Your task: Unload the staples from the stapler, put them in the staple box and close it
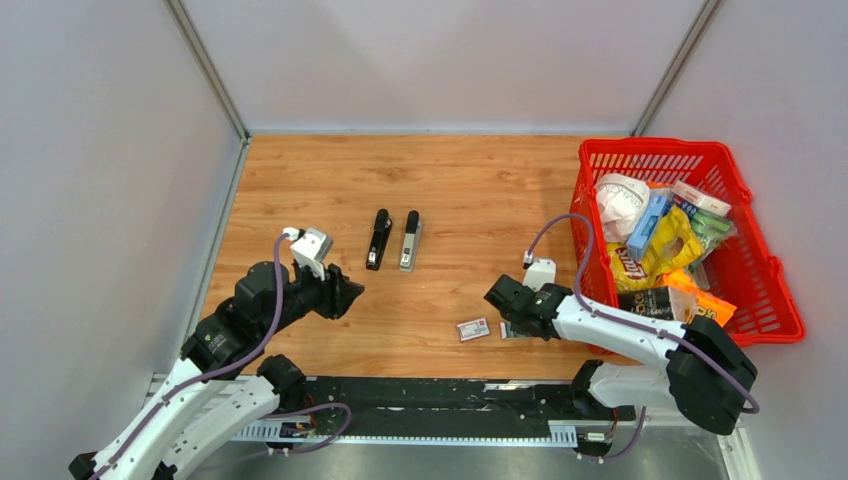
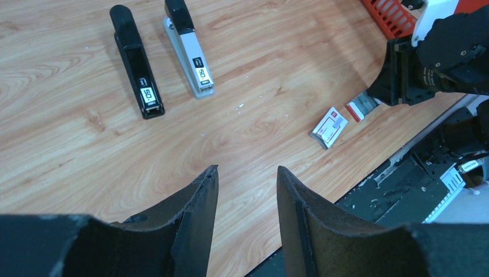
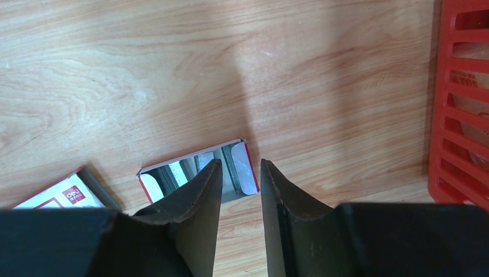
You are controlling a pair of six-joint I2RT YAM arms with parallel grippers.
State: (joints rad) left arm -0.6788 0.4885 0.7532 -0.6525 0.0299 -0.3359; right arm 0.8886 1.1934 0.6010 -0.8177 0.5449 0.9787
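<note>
Both jaws apart (right at tray point(image 3: 237, 171))

— What's lying on your table point(image 1: 450, 180)?
— It's a wood-grain top. Left of the middle, two staplers lie side by side: a black stapler point(image 1: 378, 239), and a grey stapler point(image 1: 410, 240) just to its right.
— And nearer you?
— A small white-and-red box point(image 1: 473, 329), with an open red-edged tray point(image 3: 239, 167) just to its right. A red basket point(image 1: 650, 145) stands at my right edge.
</note>
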